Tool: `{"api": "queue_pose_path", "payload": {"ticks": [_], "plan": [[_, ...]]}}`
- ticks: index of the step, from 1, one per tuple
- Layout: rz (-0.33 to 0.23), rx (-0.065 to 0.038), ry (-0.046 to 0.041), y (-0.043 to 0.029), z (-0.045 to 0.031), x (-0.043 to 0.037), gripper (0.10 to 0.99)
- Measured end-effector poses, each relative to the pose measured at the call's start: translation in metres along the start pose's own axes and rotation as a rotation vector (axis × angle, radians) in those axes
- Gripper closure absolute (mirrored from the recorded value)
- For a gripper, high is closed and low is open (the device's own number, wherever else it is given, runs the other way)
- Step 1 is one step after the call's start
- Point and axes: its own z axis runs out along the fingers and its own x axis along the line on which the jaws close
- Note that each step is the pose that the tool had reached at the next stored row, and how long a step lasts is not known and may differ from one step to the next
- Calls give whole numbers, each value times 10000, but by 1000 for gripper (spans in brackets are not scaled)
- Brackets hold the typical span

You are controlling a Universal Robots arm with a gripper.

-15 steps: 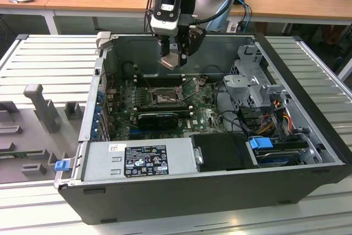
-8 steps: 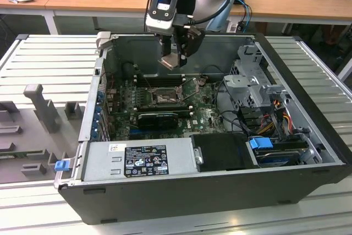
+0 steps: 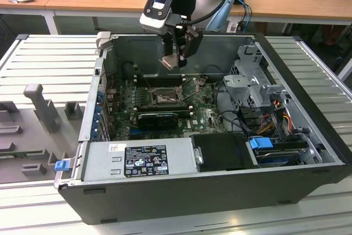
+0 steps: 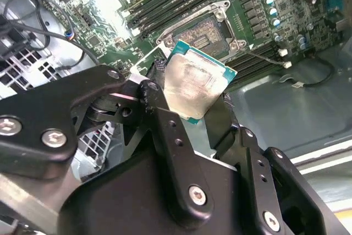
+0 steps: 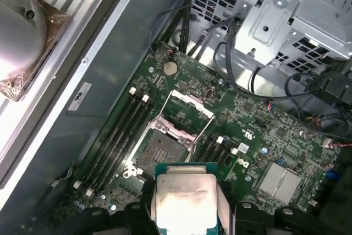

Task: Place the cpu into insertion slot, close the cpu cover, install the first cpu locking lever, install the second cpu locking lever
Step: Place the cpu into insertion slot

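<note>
My gripper (image 3: 177, 59) hangs inside the open computer case, above the motherboard, shut on the cpu (image 3: 169, 62) by two opposite edges. In the second wrist view the gripper (image 4: 191, 93) holds the cpu (image 4: 197, 86) with its silver top face showing, smeared with paste. In the first wrist view the gripper (image 5: 186, 208) and cpu (image 5: 186, 201) sit short of the insertion slot (image 5: 157, 151). The slot (image 4: 208, 32) lies bare, its pin field exposed. The cpu cover (image 5: 188, 109) stands swung up at the slot's side toward the drive cage. A thin locking lever (image 4: 263, 56) sticks out beside the slot.
Long black memory slots (image 5: 118, 136) flank the slot. A black expansion card (image 3: 159, 118) lies toward the front, then the power supply (image 3: 137, 159). A drive cage (image 3: 256, 81) with cables fills the exterior view's right. A round metal part (image 5: 22, 42) rests outside the case wall.
</note>
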Motion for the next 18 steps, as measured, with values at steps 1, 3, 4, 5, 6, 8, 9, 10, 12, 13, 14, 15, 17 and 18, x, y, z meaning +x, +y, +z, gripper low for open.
{"api": "queue_pose_path", "payload": {"ticks": [1,3,4,5,6,8,9,10,12,13,14,15,17,18], "plan": [[99,-1,-9,0,0,0,557],[383,-6,-32,0,0,0,557],[484,-8,-41,0,0,0,557],[619,-11,-53,0,0,0,557],[708,-13,-60,0,1,0,557],[896,-16,-76,0,5,0,557],[911,-15,-78,0,8,0,557],[916,-15,-78,-1,13,0,557],[1012,-15,-88,-2,24,0,557],[1141,-17,-98,-2,26,0,557],[1297,-20,-110,-3,28,0,557],[1444,-24,-123,-3,29,0,557],[2073,-34,-177,-3,34,-1,557],[2379,-40,-202,-3,37,-1,557]]}}
